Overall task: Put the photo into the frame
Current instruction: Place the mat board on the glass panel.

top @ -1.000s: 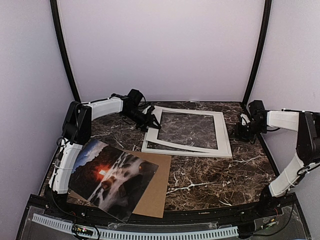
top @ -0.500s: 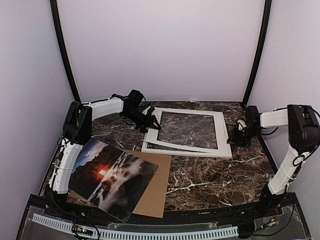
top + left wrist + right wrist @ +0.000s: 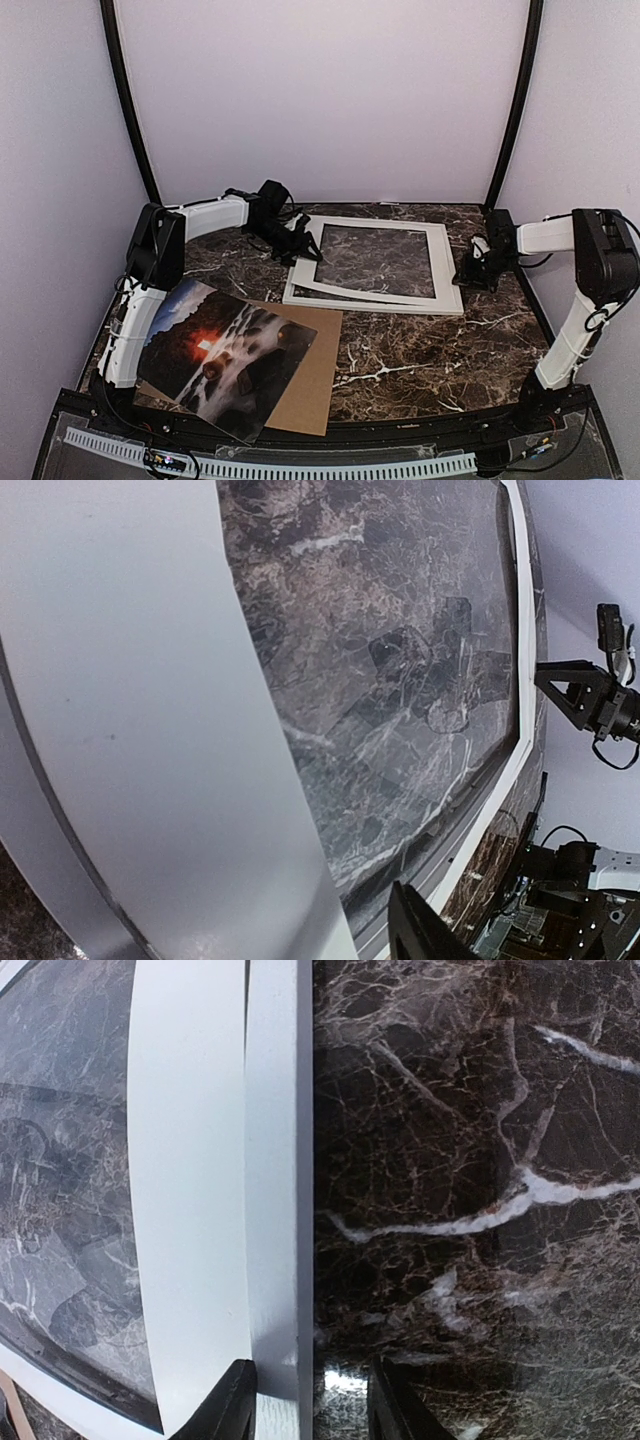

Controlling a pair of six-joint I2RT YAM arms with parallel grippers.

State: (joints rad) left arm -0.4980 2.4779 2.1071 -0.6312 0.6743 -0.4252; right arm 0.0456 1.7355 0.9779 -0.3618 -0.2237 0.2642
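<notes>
R gripper (image 3: 310, 1405) moved in to white see-thru frame (image 3: 278, 1160) edge, apart | L gripper (image 3: 300, 245): can't tell

White arm shells (image 3: 215, 213), black joints (image 3: 160, 245), black fingers (image 3: 232, 1407), thin black cables (image 3: 236, 191).

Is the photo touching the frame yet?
Apart. The top view shows the photo lying on the cardboard, with a strip of bare cardboard between it and the frame's near edge.

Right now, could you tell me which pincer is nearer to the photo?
Left. The left pincer is at the left edge of the frame, just beyond the photo; the right pincer is at the frame's right edge, farther off.
</notes>
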